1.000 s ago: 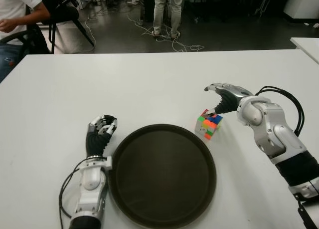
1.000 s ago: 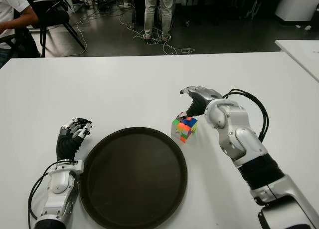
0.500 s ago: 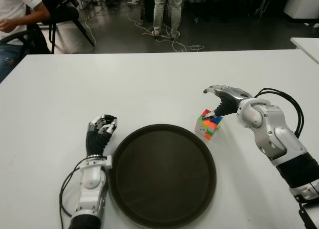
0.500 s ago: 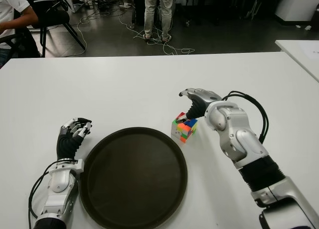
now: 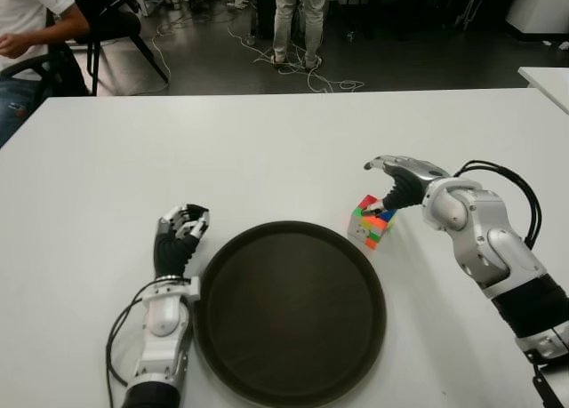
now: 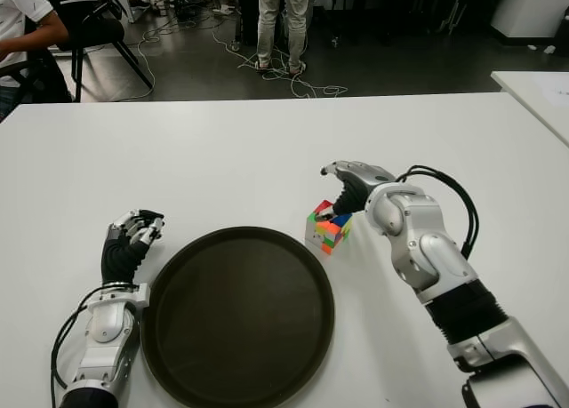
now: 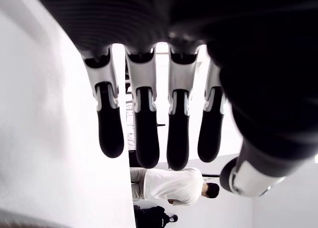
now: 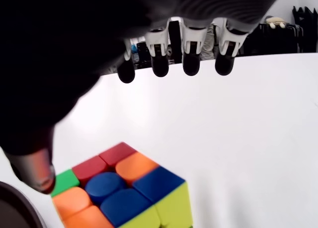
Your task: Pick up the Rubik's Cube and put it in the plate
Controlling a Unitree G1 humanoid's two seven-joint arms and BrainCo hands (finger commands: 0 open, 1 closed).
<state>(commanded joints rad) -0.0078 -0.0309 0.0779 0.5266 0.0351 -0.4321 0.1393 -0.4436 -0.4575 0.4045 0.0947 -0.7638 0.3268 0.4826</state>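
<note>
A wide, smooth white table (image 5: 267, 150) fills the scene; on it lies a round, dark brown plate (image 5: 291, 375) with a shallow raised rim and a matte surface, holding nothing. Just beyond the plate's far right rim sits the Rubik's Cube (image 5: 372, 221), a small glossy plastic block with rounded tiles in red, orange, blue, green and yellow; being a cube it has no long axis; it stands turned so that one corner points toward the plate, and it rests flat on the table, its top face level. The right hand (image 5: 397, 181), of black ribbed rubber and silver-grey shells, arches over the cube from the far right side; its four fingers (image 8: 191, 59) are stretched out past the cube's far side and well above the table, spread wide and touching nothing; the thumb tip (image 8: 35, 171) sits just beside the cube's green corner tile, whether touching I cannot tell; the hand holds nothing. The left hand (image 5: 180, 235) shows to the left of the plate's rim, its black-tipped fingers (image 7: 141, 138) curled loosely, grasping nothing. Beyond the table, a seated person (image 5: 31, 26) and a standing person's legs (image 5: 298, 21) appear above a dark floor strewn with cables (image 5: 302, 75).
</note>
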